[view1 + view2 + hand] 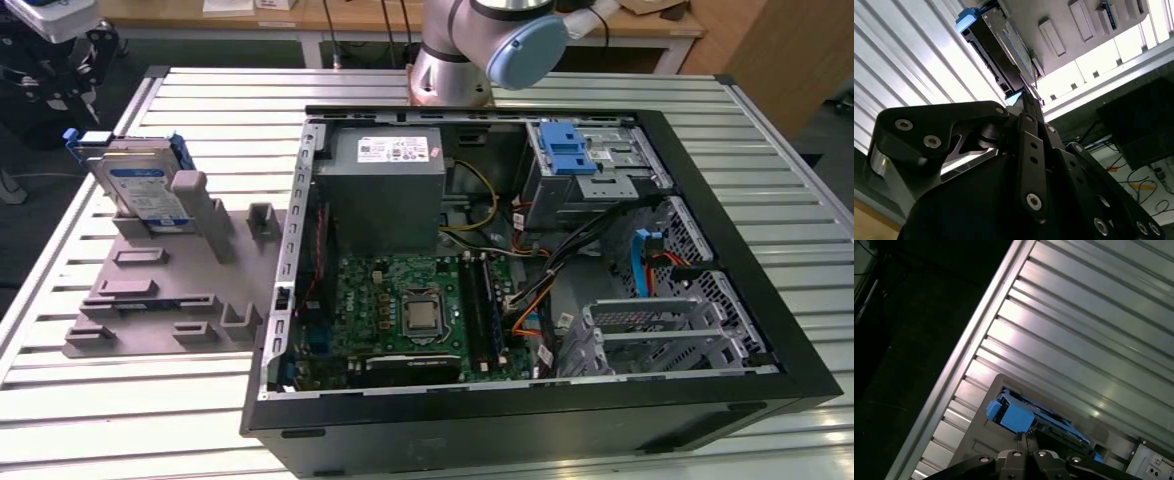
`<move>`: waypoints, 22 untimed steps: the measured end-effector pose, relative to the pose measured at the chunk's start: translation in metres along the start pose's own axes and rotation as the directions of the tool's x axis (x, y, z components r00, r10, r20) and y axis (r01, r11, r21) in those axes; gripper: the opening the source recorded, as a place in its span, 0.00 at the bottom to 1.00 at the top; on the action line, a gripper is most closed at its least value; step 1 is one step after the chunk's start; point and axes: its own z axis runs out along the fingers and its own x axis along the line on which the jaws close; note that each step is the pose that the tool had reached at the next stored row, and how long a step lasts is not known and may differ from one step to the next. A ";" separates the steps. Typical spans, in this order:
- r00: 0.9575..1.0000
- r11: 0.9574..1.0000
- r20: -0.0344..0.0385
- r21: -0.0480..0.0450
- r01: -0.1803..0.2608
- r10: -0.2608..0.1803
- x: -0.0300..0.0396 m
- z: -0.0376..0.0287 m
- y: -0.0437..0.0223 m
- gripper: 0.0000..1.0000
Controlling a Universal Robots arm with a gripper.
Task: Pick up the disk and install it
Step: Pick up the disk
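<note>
Gripper: my gripper [1022, 439] is clenched, its 2 fingers pressed together with nothing between them.
Disk: the disk [140, 185] stands on edge in a slot of the grey stand [147, 300], at the exterior view's left, outside the computer case [534, 425].
Gripper to disk: in both wrist views my fingertips point at the blue-framed end of the disk and sit near it; I cannot tell whether they touch.
Stand: it rests on the slatted metal bench [120, 430], just beside the case.
Case: it lies open on the bench, with a silver cage [587, 160] carrying a blue latch inside.
</note>
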 end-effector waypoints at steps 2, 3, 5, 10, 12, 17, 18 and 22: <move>0.999 0.999 -0.002 0.000 0.038 -0.038 0.0000 0.0003 0.0000 0.11; 0.998 0.998 -0.002 0.000 0.056 -0.056 0.0000 0.0004 0.0000 0.11; 0.996 0.996 -0.004 -0.001 0.091 -0.091 0.0000 0.0008 -0.0001 0.11; 0.983 0.983 -0.008 -0.002 0.182 -0.182 0.0000 0.0018 -0.0001 0.11; 0.976 0.976 -0.009 -0.003 0.217 -0.217 0.0000 0.0022 -0.0001 0.11; 0.952 0.952 -0.013 -0.004 0.305 -0.305 0.0000 0.0031 -0.0002 0.11; 0.947 0.947 -0.014 -0.005 0.322 -0.322 0.0000 0.0033 -0.0002 0.11; 0.921 0.921 -0.016 -0.006 0.390 -0.390 0.0000 0.0041 -0.0002 0.11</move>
